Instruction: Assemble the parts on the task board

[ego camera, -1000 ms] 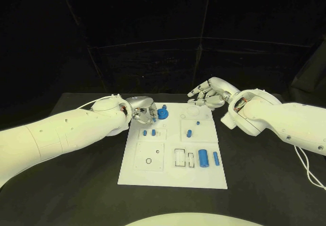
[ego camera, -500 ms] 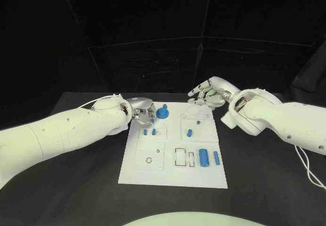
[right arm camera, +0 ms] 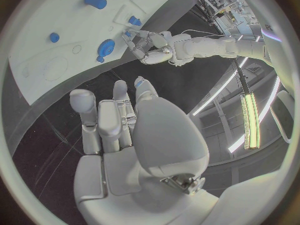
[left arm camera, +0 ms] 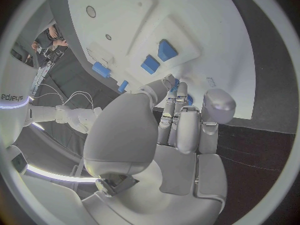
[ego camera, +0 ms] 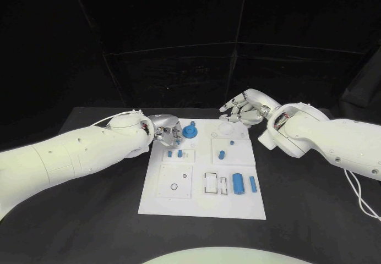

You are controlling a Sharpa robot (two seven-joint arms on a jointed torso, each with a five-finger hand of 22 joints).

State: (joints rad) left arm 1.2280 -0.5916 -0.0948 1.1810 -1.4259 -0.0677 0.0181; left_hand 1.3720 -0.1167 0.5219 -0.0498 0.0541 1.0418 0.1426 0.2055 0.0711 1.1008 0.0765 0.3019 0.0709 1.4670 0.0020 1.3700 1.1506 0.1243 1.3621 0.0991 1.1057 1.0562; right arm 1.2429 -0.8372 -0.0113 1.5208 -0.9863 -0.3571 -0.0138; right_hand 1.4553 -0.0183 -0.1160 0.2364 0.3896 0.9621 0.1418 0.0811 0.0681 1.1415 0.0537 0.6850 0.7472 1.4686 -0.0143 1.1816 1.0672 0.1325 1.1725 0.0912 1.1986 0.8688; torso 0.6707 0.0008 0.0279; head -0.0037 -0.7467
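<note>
The white task board (ego camera: 202,206) lies in the middle of the black table. A round blue part (ego camera: 190,131) sits at its far left corner. My left hand (ego camera: 165,132) hovers just left of that part, fingers loosely bent toward it and holding a small blue part. In the left wrist view the left hand (left arm camera: 181,125) hangs over the board's edge (left arm camera: 187,20), with two small blue blocks (left arm camera: 167,49) beyond it. My right hand (ego camera: 244,113) floats past the board's far right corner, fingers apart and empty. From the right wrist, the round part (right arm camera: 106,49) lies beside the left hand (right arm camera: 150,47).
Two small blue parts (ego camera: 175,154) stand in the left middle panel, and two more (ego camera: 221,155) in the right one. A thick blue cylinder (ego camera: 238,184) and a thin one (ego camera: 252,184) lie near the board's front right, beside empty rectangular slots (ego camera: 210,184).
The left hand has barely moved. The right hand has stayed put.
</note>
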